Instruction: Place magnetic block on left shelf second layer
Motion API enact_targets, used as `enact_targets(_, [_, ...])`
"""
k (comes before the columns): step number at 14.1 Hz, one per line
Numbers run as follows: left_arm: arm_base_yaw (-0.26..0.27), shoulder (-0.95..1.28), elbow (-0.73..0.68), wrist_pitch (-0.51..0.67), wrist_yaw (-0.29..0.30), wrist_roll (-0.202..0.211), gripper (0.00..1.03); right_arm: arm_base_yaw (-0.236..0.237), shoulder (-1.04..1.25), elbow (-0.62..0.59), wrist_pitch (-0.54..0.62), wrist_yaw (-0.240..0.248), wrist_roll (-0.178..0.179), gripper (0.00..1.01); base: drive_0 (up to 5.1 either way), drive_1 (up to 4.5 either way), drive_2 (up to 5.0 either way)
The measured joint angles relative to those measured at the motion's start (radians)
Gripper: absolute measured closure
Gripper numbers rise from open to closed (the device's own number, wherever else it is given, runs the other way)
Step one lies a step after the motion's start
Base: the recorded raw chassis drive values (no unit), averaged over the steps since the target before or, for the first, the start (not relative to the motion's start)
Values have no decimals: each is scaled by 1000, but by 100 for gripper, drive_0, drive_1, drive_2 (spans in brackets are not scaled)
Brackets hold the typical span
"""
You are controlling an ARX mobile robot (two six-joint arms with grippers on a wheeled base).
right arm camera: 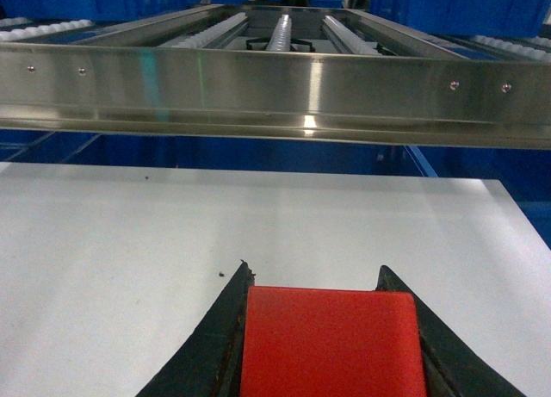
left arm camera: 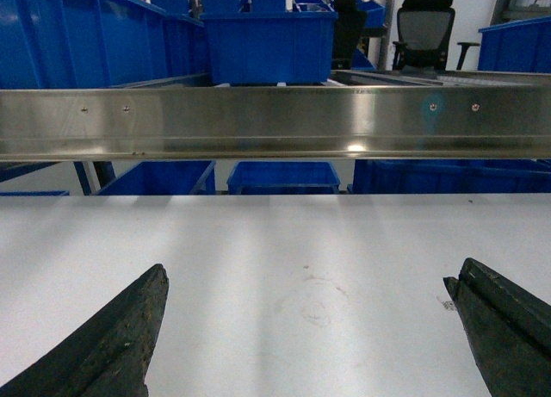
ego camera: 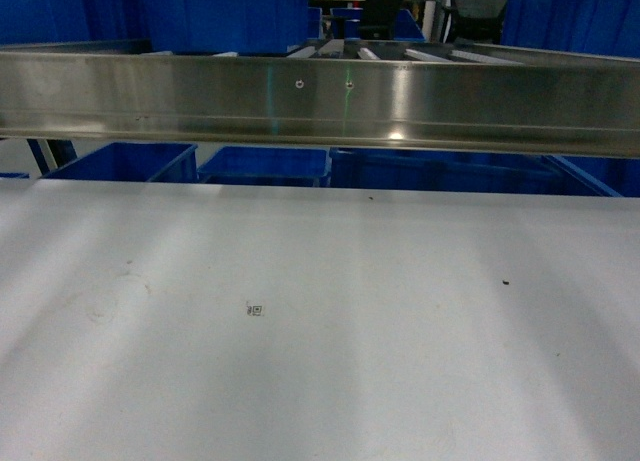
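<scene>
The magnetic block (right arm camera: 331,341), a bright-red cube, fills the bottom of the right wrist view, and my right gripper (right arm camera: 312,268) is shut on it just above the white tabletop (right arm camera: 258,225). My left gripper (left arm camera: 308,272) hangs open over the tabletop with nothing between its fingers. Straight ahead is the shiny steel front rail (ego camera: 320,101) of the rack. The left shelf second layer shows as a large deep blue bin (left arm camera: 60,35) at the upper left of the left wrist view. White roller rails (right arm camera: 280,31) lie behind the steel rail. Neither gripper shows in the head view.
Smaller blue bins (left arm camera: 267,35) stand on the rack level behind the rail. More blue bins (ego camera: 130,163) sit below it, past the table's far edge. A black office chair (left arm camera: 426,22) is in the background. The table's right edge (right arm camera: 521,216) lies near my right gripper.
</scene>
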Motion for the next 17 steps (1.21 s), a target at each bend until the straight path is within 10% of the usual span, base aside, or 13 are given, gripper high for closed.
enact_targets(17, [0, 0, 0, 0, -1, 0, 5, 10, -24, -15, -13, 25, 30, 68, -407, 207, 207])
